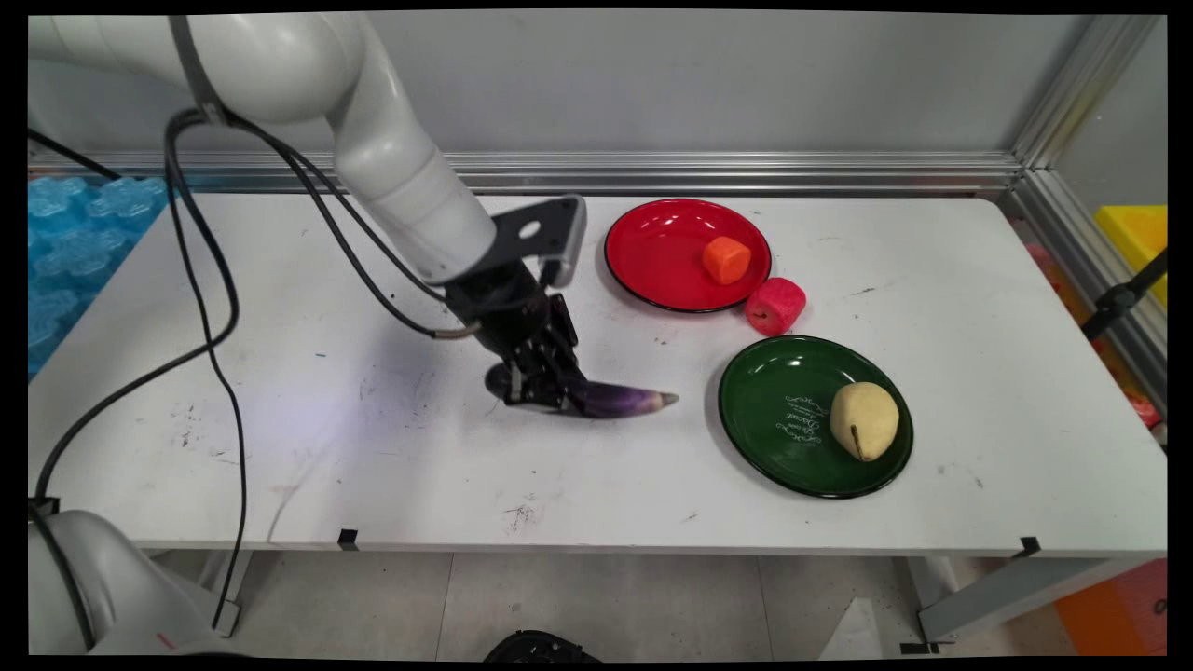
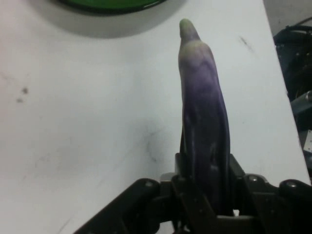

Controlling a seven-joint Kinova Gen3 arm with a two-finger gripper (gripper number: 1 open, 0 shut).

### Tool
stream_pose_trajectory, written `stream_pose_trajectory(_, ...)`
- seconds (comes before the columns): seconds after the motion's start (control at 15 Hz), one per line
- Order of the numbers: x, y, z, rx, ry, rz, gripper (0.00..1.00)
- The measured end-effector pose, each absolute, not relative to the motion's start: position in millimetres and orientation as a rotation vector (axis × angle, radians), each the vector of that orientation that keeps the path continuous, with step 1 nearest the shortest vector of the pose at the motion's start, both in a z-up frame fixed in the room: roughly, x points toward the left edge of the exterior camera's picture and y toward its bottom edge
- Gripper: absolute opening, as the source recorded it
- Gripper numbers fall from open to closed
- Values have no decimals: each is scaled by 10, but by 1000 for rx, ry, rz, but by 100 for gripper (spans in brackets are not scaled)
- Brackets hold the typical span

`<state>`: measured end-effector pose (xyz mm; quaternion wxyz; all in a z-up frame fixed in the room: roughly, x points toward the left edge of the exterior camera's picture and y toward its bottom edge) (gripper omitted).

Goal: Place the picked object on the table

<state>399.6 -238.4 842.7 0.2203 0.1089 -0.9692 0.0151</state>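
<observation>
A purple eggplant [image 1: 617,401] is held above the white table [image 1: 280,438] near its middle, stem tip pointing right toward the green plate [image 1: 774,419]. My gripper [image 1: 541,390] is at the eggplant's thick left end and shut on it. In the hand view the eggplant [image 2: 202,126] runs up from between the fingers [image 2: 181,183], which press its sides, and the green plate's rim [image 2: 112,6] shows at the top edge.
A yellow pear [image 1: 865,421] rests on the green plate. Behind it a red plate [image 1: 662,256] carries an orange chunk [image 1: 726,259], and a red-pink fruit [image 1: 774,306] sits on the table between the two plates.
</observation>
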Motion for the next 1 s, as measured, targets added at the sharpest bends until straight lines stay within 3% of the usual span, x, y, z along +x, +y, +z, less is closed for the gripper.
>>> stream_pose_trajectory(0.6,3645,-2318,7909,333,-2696,23,0)
stream_pose_trajectory(1.0,3549,-2314,7738,342,-2700,21,0)
